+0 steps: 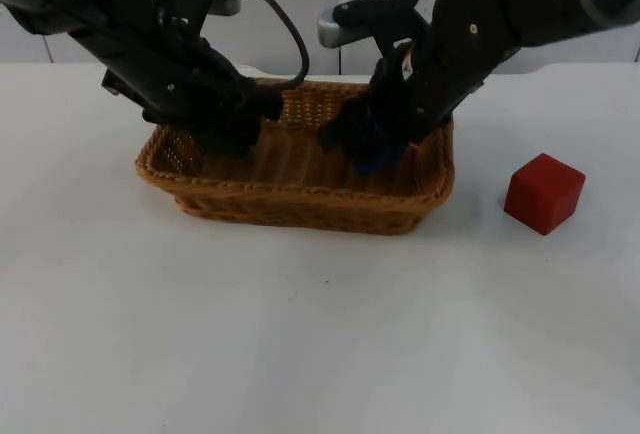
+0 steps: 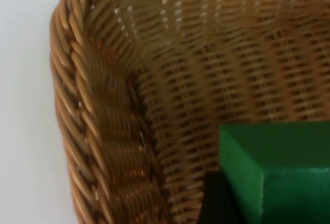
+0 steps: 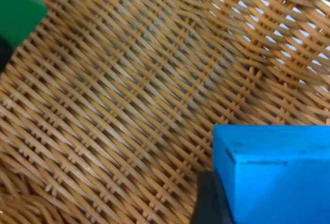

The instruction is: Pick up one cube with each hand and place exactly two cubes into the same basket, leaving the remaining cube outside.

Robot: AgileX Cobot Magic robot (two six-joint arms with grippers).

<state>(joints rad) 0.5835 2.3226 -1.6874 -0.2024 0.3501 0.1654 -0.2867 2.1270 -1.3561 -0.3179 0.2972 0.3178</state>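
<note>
Left tool (image 1: 228, 132): low inside the wicker basket (image 1: 300, 209) at its left end, clamped on a green cube (image 2: 276, 170), one black fingertip (image 2: 216, 203) against the cube's side. Right tool (image 1: 375, 149): down in the same basket at its right end, clamped on a blue cube (image 3: 273, 175), a black fingertip (image 3: 209, 201) pressed to its face. Both cubes just above the woven floor; touching it or not, cannot tell.

Around them: basket walls close on every side, left arm over the rim's left part, right arm across the back right corner. Red cube (image 1: 543, 192) alone on the white table (image 1: 300, 354), well apart to the right of the basket.

From the top view, green cube hidden under the left arm, blue cube a dark sliver beneath the right tool. From the right wrist view, green cube's corner (image 3: 15, 7) across the weave.
</note>
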